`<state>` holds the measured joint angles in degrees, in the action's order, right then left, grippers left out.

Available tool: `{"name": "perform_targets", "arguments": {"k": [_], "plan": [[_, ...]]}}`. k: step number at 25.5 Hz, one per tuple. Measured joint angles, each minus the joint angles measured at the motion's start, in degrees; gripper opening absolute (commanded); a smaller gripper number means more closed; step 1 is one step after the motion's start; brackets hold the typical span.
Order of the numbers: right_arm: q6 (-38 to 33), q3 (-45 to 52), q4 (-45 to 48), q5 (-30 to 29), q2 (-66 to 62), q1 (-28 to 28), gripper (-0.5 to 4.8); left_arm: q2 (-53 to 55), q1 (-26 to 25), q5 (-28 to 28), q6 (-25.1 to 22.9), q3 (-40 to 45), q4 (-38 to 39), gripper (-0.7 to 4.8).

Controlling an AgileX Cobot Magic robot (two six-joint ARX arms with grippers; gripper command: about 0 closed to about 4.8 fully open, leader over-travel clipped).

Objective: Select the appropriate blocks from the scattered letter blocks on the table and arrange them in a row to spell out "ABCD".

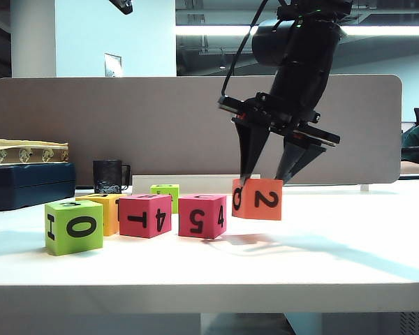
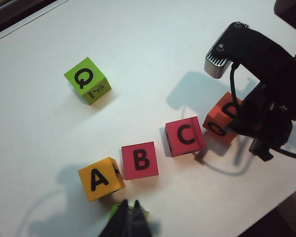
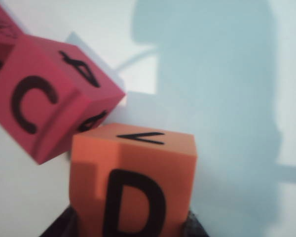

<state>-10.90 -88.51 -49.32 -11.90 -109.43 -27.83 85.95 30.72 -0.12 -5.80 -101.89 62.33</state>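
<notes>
White table (image 1: 349, 251), grey divider panel (image 1: 160, 118) behind it. Four blocks run in a loose row. From the left wrist view: yellow-orange A cube (image 2: 100, 178), red B cube (image 2: 139, 160) touching or just beside it, red C cube (image 2: 185, 137) next along with a slight gap, then the orange D cube (image 2: 223, 116) at the far end. In the exterior view the D cube (image 1: 258, 199) shows a 2 on its front face and sits tilted, its lower edge looking slightly off the table surface, just right of the red cube marked 5 and 4 (image 1: 202, 216). Right gripper (image 1: 265, 180) comes down from above, its two dark fingers (image 1: 250, 150) straddling the D cube and pinching its sides; the right wrist view shows the finger pads against the cube's lower flanks, D face up (image 3: 133, 187), C cube (image 3: 44, 106) near it. Lime Q cube (image 2: 87, 80) lies well apart from the row. Lime cube marked 0 (image 1: 74, 226) stands at the left end, nearest the camera. Left gripper (image 2: 129, 222) hovers over that lime cube, fingers pressed together, holding nothing.
</notes>
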Motion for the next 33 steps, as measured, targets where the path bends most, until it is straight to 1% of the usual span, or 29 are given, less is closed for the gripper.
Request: {"name": "perform_targets", "arguments": {"k": [4,10,12,14,15,16,20,21,22,23,25,30,33], "plan": [[0.0,0.0,0.1,1.7,0.0,0.0,2.07,0.0,0.0,0.0,0.0,0.0,0.4,-0.06],[0.0,0.0,0.3,1.6,-2.8,0.0,2.13,0.0,0.0,0.0,0.0,0.0,0.5,-0.06],[0.0,-0.1,0.1,1.6,-2.9,0.0,2.37,0.0,0.0,0.0,0.0,0.0,0.5,-0.06],[0.0,-0.1,0.0,1.4,-3.1,0.0,2.90,0.0,0.0,0.0,0.0,0.0,0.5,-0.06],[0.0,-0.1,-0.1,1.4,-3.1,0.0,3.31,0.0,0.0,0.0,0.0,0.0,0.5,-0.06],[0.0,0.0,-0.3,1.4,-3.5,0.0,3.39,0.0,0.0,0.0,0.0,0.0,0.5,-0.06],[0.0,0.0,-0.7,1.4,-3.8,0.0,3.44,0.0,0.0,0.0,0.0,0.0,0.5,-0.06],[0.0,0.0,-0.7,0.7,-3.8,0.0,3.54,0.0,0.0,0.0,0.0,0.0,0.5,-0.06],[0.0,0.0,-0.7,0.2,-3.8,0.0,3.92,0.0,0.0,0.0,0.0,0.0,0.5,-0.06],[0.0,0.0,-0.6,-1.3,-3.7,0.0,4.05,0.0,0.0,0.0,0.0,0.0,0.5,-0.06],[0.0,0.0,-0.6,-1.9,-3.5,0.0,4.23,0.0,0.0,0.0,0.0,0.0,0.5,-0.06],[0.0,-0.1,-0.5,-1.9,-1.9,0.0,4.23,0.0,0.0,0.0,0.0,0.0,0.5,-0.06],[0.0,-2.4,-0.7,-1.9,-1.9,0.0,4.23,0.0,0.0,0.0,0.0,0.0,0.5,-0.06]]}}
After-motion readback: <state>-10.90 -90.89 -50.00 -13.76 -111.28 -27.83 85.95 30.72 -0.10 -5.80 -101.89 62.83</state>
